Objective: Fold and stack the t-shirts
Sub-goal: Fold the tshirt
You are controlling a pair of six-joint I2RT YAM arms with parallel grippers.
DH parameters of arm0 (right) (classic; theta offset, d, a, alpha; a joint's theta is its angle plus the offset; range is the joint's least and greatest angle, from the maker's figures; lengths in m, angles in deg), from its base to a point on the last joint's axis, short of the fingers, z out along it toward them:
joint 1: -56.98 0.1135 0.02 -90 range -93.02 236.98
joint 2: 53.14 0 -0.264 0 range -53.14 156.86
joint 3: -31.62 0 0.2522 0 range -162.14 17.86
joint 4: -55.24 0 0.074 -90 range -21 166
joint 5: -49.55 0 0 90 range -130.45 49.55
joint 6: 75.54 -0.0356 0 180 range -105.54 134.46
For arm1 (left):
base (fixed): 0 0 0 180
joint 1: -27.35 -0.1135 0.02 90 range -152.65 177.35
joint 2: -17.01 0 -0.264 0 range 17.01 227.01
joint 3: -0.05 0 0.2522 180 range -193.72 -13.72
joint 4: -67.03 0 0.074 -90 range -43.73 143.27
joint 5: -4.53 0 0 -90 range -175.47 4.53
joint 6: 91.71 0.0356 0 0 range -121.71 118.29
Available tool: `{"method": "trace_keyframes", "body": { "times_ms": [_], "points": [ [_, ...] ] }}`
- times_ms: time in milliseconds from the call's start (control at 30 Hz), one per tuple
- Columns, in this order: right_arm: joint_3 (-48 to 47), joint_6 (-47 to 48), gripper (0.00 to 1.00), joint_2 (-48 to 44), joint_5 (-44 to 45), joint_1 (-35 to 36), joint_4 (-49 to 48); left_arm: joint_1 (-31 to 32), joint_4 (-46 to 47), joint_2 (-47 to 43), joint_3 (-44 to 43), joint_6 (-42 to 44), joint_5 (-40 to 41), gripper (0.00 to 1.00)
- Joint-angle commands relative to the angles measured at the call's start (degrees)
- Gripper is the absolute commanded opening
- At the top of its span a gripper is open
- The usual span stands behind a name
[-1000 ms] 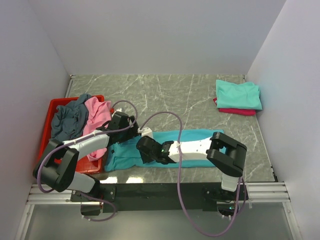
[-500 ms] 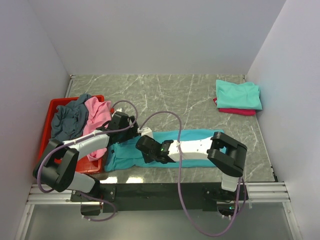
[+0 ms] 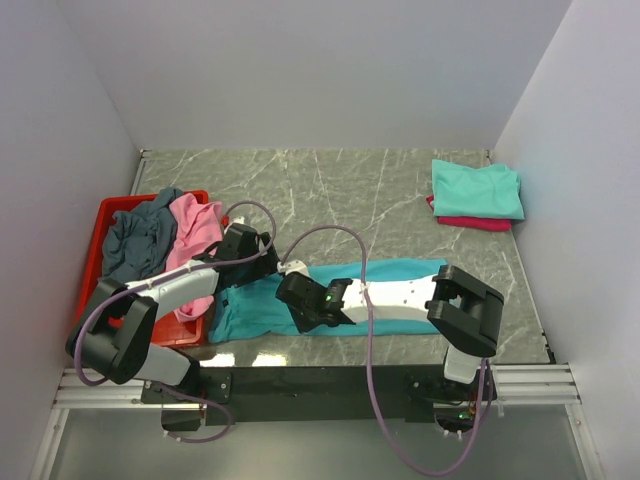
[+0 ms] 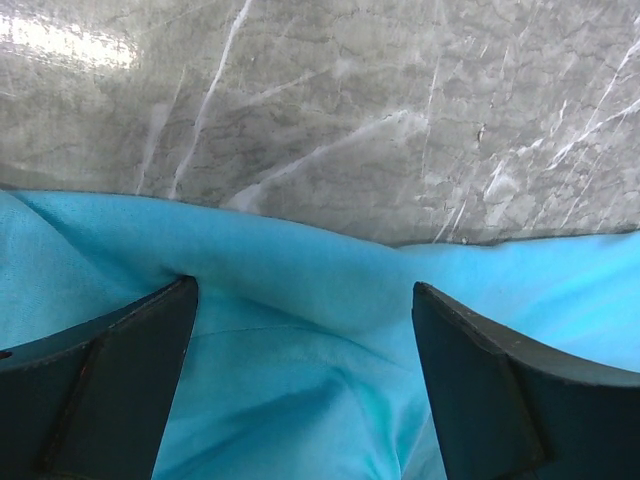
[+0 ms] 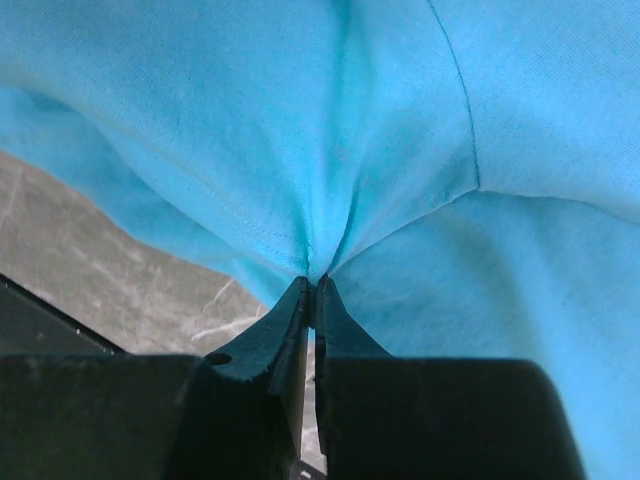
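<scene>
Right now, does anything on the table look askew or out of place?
The pink shirt drapes over the rim of the red tray instead of lying inside. The turquoise shirt is bunched where the right claw pinches it. Nothing looks damaged.

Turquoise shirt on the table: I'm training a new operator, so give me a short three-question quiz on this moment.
1. True or false: the right tool pinches a fold of the bright turquoise cloth shirt.
2. Pick one: the left tool is A) open over that shirt, B) shut on it, C) out of view.
3. Fill in: the folded mint-green cloth shirt lies on a ____ one.
Key: 1 true; 2 A; 3 crimson shirt.
</scene>
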Motion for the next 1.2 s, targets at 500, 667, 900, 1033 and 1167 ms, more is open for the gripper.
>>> {"method": "trace_keyframes", "body": {
  "times_ms": [500, 667, 900, 1033, 1167],
  "points": [
    [-1.57, 0.52, 0.35, -9.46, 3.57, 2.38, 3.76, 0.09, -0.42, 1.82, -5.52, 3.83, 2.53, 0.95],
    [-5.00, 2.45, 0.39, -7.71, 1.91, 4.94, -0.46, -0.44, 0.98, 4.54, -6.84, 4.62, 1.66, 0.95],
    [-12.46, 5.53, 0.39, 0.81, -2.84, 7.14, -5.82, -1.58, 2.04, 7.97, -9.04, 5.68, -0.10, 0.95],
    [-16.07, 6.84, 0.39, 7.22, -3.81, 7.14, -5.74, -2.19, 2.48, 8.76, -9.57, 6.03, -0.63, 0.95],
    [-16.87, 8.33, 0.40, 10.31, -2.58, 7.14, -8.45, -3.07, 3.09, 9.29, -9.22, 6.20, -1.77, 0.95]
  ]
}}
